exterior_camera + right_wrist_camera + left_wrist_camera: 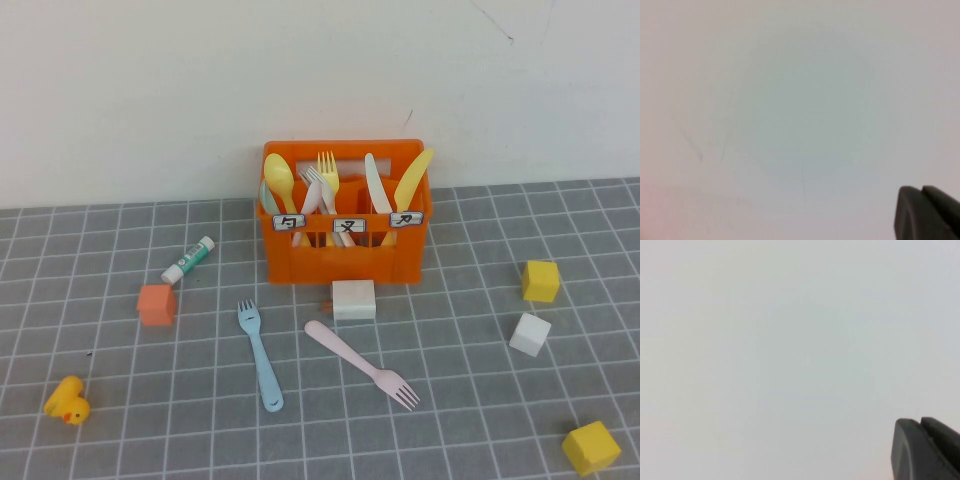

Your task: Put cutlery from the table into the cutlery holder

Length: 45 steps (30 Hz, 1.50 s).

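A light blue fork (259, 354) lies on the grey grid table (120, 420), tines toward the crate. A pale pink fork (362, 364) lies to its right, tines toward me. The orange cutlery holder (346, 255) stands at the back middle, holding a yellow spoon, yellow fork, white fork, white knife and yellow knife. Neither arm shows in the high view. My left gripper (920, 422) and right gripper (921, 189) each show only dark fingertips pressed together, empty, against a blank pale wall.
A white block (353, 299) sits just in front of the crate. An orange cube (156, 304), a glue stick (189, 259) and a yellow duck (67, 401) are on the left. Two yellow cubes (540, 281) (590, 447) and a white cube (529, 334) are on the right.
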Tool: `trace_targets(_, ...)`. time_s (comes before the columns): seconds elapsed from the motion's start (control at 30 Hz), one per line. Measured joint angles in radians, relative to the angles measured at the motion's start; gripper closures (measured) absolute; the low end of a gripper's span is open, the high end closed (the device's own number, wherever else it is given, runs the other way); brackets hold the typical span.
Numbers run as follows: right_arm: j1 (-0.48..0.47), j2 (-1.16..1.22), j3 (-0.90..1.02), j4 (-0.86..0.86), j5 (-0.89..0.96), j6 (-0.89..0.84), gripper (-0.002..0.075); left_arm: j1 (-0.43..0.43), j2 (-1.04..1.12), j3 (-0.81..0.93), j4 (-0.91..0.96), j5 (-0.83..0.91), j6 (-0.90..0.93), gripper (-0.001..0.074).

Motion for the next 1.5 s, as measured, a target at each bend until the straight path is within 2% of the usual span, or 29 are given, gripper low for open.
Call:
trace_targets(0.23,0.000,0.000,0.000,0.014,-0.146,0.075,0.0727,0.000,0.000,0.000,0.020,-0.327,0.000,0.0736)
trace_targets(0.5,0.000,0.000,0.000,0.014,-0.332,0.097,0.0727,0.000,0.000,0.000,0.014,-0.466,0.009,0.0736)
trace_targets(0.7,0.000,0.000,-0.106,-0.003,-0.259,0.099,0.0727,0.000,-0.004,-0.087,-0.150,-0.458,-0.014,0.0736)
trace_targets(0.8,0.000,0.000,-0.196,-0.005,-0.183,0.099,0.0727,0.000,-0.004,-0.209,-0.204,-0.372,-0.019,0.0736)
trace_targets(1.07,0.000,0.002,-0.452,-0.032,0.142,0.099,0.0727,0.000,-0.002,-0.450,-0.193,0.032,0.038,0.0736)
trace_targets(1.2,0.000,0.067,-0.546,-0.042,0.294,0.099,0.0727,0.000,0.051,-0.501,-0.181,0.259,0.046,0.0736)
trace_targets(1.37,0.000,0.185,-0.596,-0.050,0.515,0.081,0.0727,0.000,0.168,-0.519,-0.203,0.653,0.046,0.0736)
trace_targets(1.5,0.000,0.297,-0.602,-0.009,0.765,0.054,0.0727,0.000,0.241,-0.486,-0.323,0.801,0.043,0.0736)
